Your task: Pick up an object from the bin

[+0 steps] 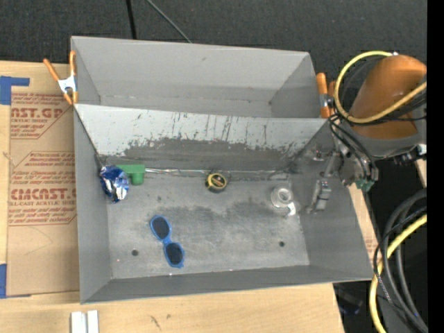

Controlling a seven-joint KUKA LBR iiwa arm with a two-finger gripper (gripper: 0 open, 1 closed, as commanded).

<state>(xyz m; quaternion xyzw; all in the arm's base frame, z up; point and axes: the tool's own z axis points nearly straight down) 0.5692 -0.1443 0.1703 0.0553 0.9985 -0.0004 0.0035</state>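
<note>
The tool (320,194) hangs low at the 3 o'clock side of the grey bin (208,89), against the sloping wall. I cannot tell whether it is apart or together. Just beside it, at its 9 o'clock, lies a small silvery round piece (281,198), perhaps a cap, apparently not touching the tool. Further toward 9 o'clock sits a yellow-and-black disc (217,181). Blue sunglasses (166,241) lie at 7 o'clock, and a crumpled blue-and-white wrapper (114,184) touches a green block (134,174) at the 9 o'clock edge.
</note>
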